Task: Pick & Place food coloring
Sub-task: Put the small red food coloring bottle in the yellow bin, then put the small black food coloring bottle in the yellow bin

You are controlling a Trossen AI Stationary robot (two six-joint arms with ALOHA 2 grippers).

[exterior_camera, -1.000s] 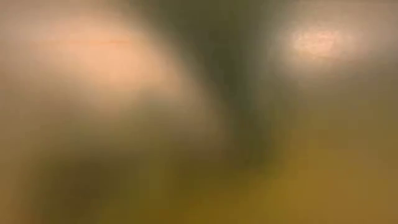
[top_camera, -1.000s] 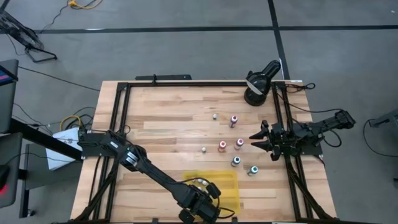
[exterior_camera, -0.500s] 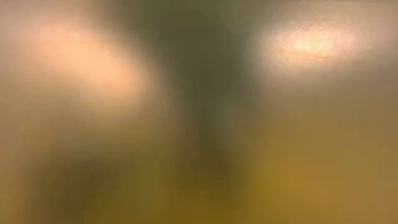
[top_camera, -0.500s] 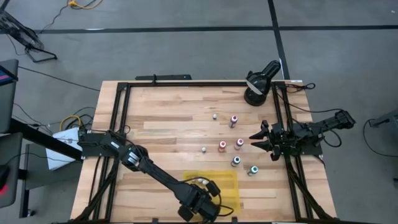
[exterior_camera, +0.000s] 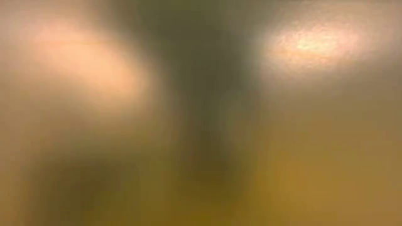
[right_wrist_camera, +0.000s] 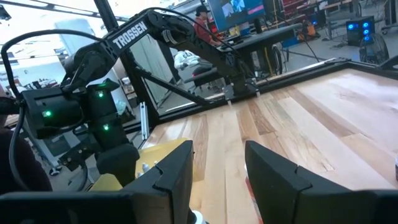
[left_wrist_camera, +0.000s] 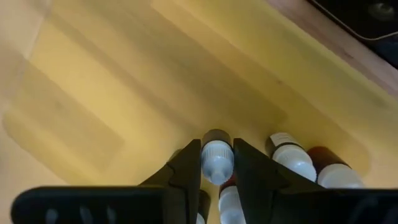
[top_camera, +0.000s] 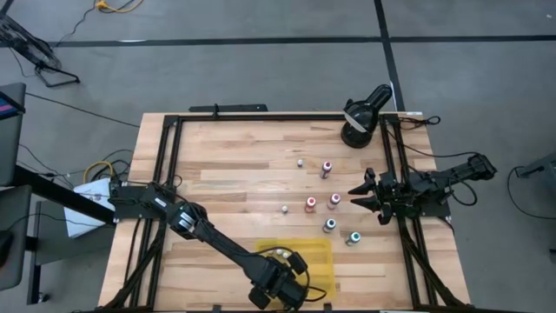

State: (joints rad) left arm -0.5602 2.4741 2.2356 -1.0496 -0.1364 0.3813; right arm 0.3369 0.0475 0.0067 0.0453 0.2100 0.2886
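left gripper: clamped on white-capped bottle over yellow tray | right gripper: parted, empty

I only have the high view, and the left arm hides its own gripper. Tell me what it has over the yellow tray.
Observer: The left gripper is shut on a white-capped bottle, over the yellow tray.
Operator: Report what else is in the tray there.
Observer: At least two more bottles lie close beside it, both with white caps.
Operator: Check the right gripper.
Observer: The right gripper is open, with nothing between its fingers.
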